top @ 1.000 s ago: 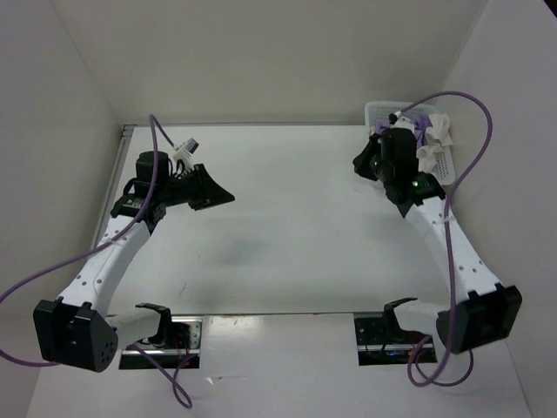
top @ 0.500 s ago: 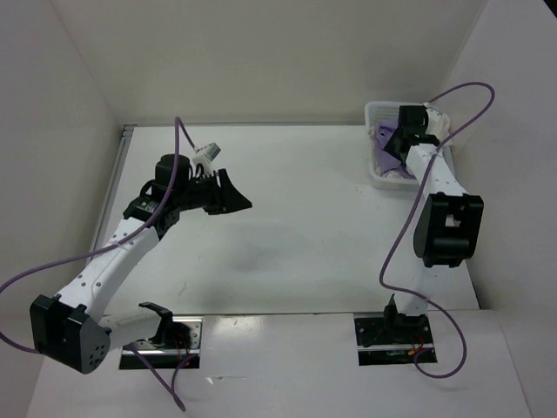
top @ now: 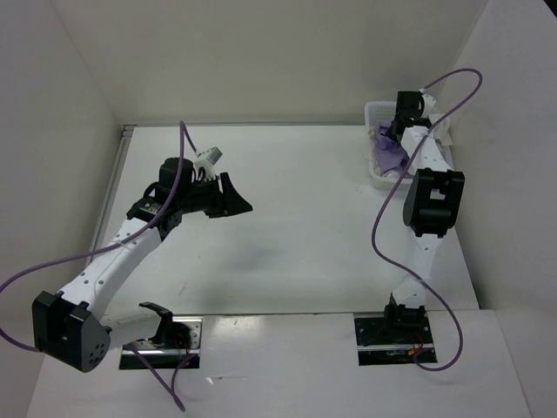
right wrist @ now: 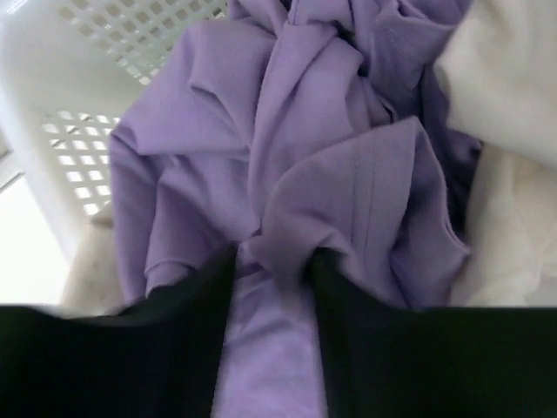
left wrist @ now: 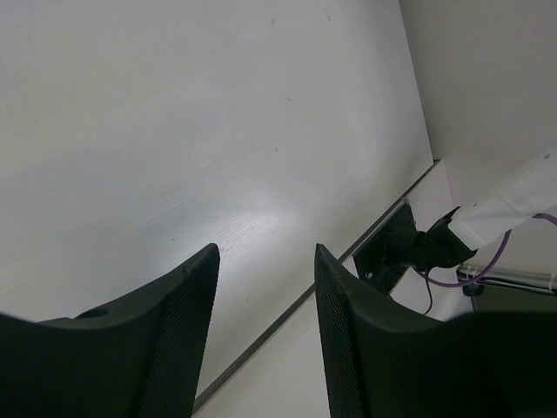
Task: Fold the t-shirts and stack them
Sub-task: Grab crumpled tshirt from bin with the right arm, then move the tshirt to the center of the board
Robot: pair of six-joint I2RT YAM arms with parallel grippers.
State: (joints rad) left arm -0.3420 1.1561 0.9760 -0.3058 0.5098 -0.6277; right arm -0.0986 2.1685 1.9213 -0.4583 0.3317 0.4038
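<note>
1. Left gripper: the 2 fingers stand apart with an open gap between them and hold nothing. It hangs above the bare white table, left of centre in the top view.

2. Right gripper: the right arm reaches into the white mesh basket at the far right corner of the table. The 2 fingers stand apart and straddle a raised fold of the lavender t-shirt. Cloth fills the gap, but the wrist view does not show whether it is clamped.

3. Task items: the lavender t-shirt lies crumpled inside the basket. The off-white t-shirt lies beside it, touching it, on the right side of the wrist view.
</note>
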